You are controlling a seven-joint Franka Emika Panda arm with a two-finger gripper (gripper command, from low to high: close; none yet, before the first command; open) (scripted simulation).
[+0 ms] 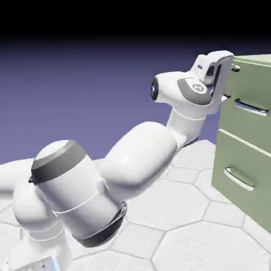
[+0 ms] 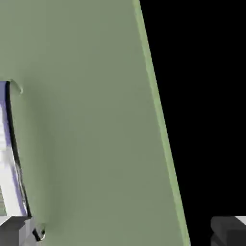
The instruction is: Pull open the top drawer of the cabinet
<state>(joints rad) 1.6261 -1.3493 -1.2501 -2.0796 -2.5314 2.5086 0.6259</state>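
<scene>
The arm (image 1: 132,164) filled most of the exterior view, its thick white links rising from the lower left and reaching up to the right across the pale hexagon-tiled table (image 1: 196,233). The cabinet (image 1: 249,174), sage green, stood at the right edge of that view, only its left part in frame. Its top drawer (image 1: 253,84) sat flush with the body, shut, with the silver bar handle (image 1: 249,108) running across its front; the lower drawer (image 1: 243,159) beneath it carried a paler curved handle (image 1: 239,179).

The hand was raised to the height of the top drawer, close against its front at the cabinet's far left edge, above the bar handle. Whether it touched the drawer could not be told.

In the hand view the green drawer front (image 2: 86,120) took up the left and middle, tilted, with black beyond its edge. The shiny handle showed as a strip along the left border. The gripper (image 2: 125,233) stood wide apart, its two grey fingertips (image 2: 17,230) far to either side at the bottom edge, with nothing held between them.
</scene>
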